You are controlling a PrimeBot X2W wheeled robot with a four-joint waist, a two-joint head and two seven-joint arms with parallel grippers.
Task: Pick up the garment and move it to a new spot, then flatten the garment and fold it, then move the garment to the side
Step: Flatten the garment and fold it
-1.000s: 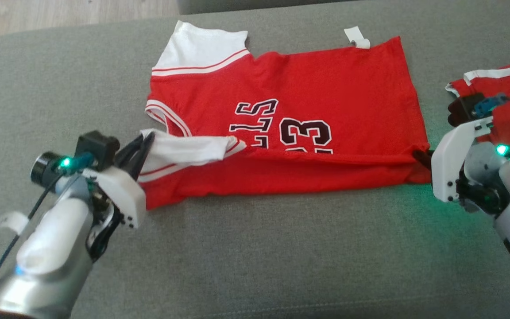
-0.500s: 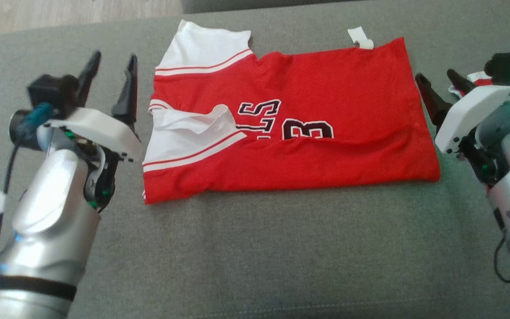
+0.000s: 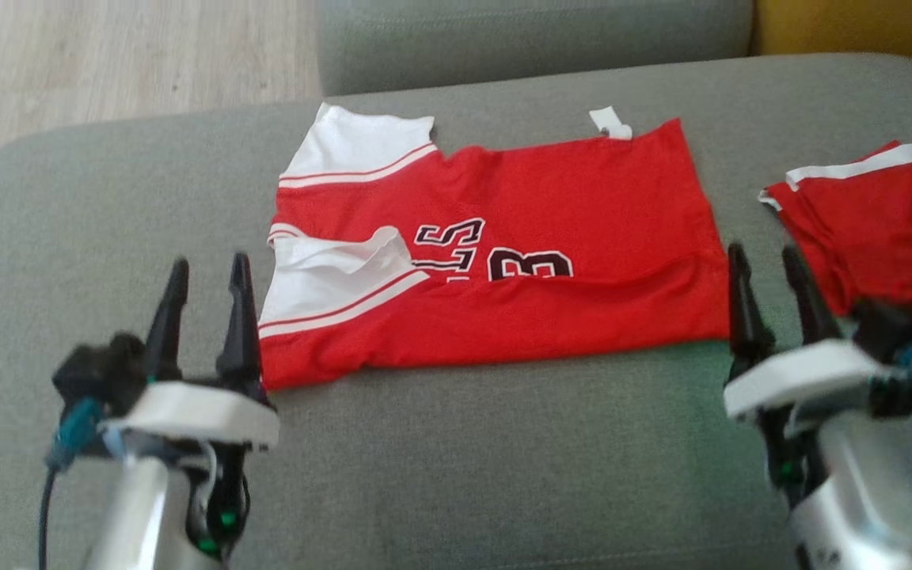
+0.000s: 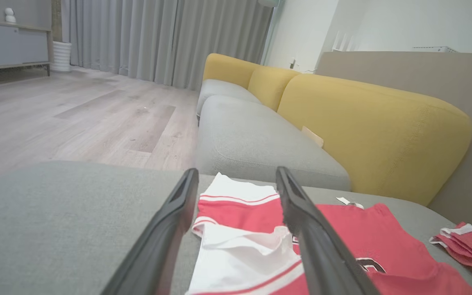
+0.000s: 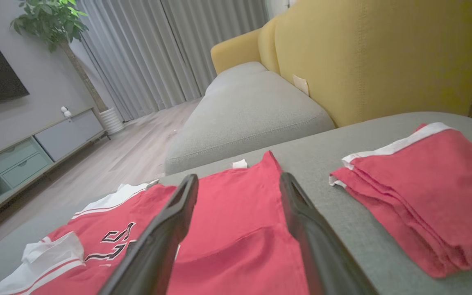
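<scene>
Grey sofa cushion [image 3: 464, 443] carries the red jersey [image 3: 551, 198], which lies flat at its middle with the near edge folded up over the lettering. The left tool [image 3: 209, 265] stands spread and empty just beside the jersey's left edge. The right tool [image 3: 763, 252], also spread and empty, sits between its right edge and a folded red garment [image 3: 875, 229].

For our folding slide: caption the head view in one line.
Both open, the left gripper and right gripper flank a half-folded red jersey on a grey cushion.
</scene>
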